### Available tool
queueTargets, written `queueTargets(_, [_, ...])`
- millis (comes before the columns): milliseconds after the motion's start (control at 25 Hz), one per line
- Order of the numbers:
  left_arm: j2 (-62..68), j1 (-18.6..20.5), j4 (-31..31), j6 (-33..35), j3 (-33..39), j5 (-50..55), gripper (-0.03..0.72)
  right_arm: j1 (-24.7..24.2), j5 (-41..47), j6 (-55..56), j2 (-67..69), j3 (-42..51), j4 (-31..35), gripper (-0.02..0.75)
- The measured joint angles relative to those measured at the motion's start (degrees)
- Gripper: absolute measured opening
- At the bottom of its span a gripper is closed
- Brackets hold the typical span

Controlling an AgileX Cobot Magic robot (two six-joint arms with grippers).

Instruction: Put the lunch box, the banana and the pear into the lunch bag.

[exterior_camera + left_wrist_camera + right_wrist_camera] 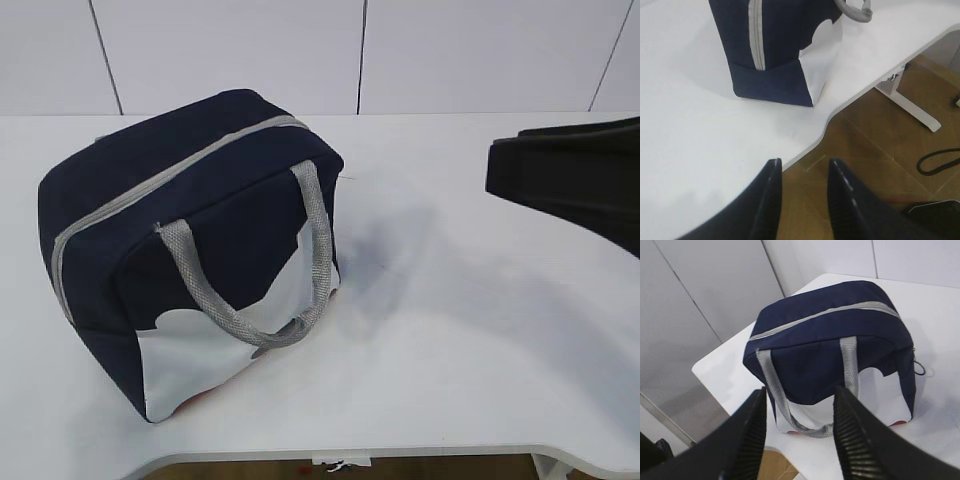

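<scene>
The navy lunch bag [190, 240] stands on the white table at the left, its grey zipper [180, 165] running shut along the top and a grey handle [315, 240] hanging over the white lower panel. The lunch box, the banana and the pear are out of view. My right gripper [492, 168] hovers at the right, well away from the bag, open and empty; the right wrist view has the bag [830, 345] beyond the open gripper [800, 390]. My left gripper [805, 162] is open and empty over the table's front edge, the bag [775, 55] lying ahead of it.
The white table [450, 330] has a curved cut-out in its front edge. Below it are a wooden floor, a white table leg [910, 102] and a black cable [940, 160]. Grey wall panels stand behind the table.
</scene>
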Motion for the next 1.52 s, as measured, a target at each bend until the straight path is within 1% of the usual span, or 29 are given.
queueTargets(240, [0.0,0.0,0.23,-0.35,2.24,-4.47,0.241,0.0,0.12,0.02,0.0,0.0,0.0,0.335])
queueTargets(640, [0.0,0.15,0.8,-1.1,2.37,-4.95,0.241,0.0,2.31,0.02,0.0,0.0,0.0,0.335])
queueTargets(720, [0.0,1.88,0.8,-1.13,2.37,-4.95,0.241,0.0,2.94,0.02,0.0,0.0,0.0,0.335])
queueTargets(800, [0.0,4.89,0.8,-1.23,2.37,-4.95,0.241,0.0,3.38,0.02,0.0,0.0,0.0,0.335])
queueTargets(1000, [0.0,16.07,0.8,-1.25,2.37,-4.95,0.241,0.0,4.73,0.12,0.0,0.0,0.0,0.335])
queueTargets(1040, [0.0,17.84,0.8,-1.25,2.37,-4.95,0.241,0.0,4.87,0.12,0.0,0.0,0.0,0.335])
queueTargets(1120, [0.0,20.09,0.8,-1.25,2.37,-4.95,0.241,0.0,5.47,0.02,0.0,0.0,0.0,0.335])
queueTargets(1240, [0.0,21.56,0.8,-1.25,2.37,-4.95,0.241,0.0,6.23,-0.09,0.0,0.0,0.0,0.335])
queueTargets(1520, [0.0,21.74,0.8,-1.25,2.37,-4.97,0.241,0.0,7.45,-0.31,0.0,0.0,0.0,0.335])
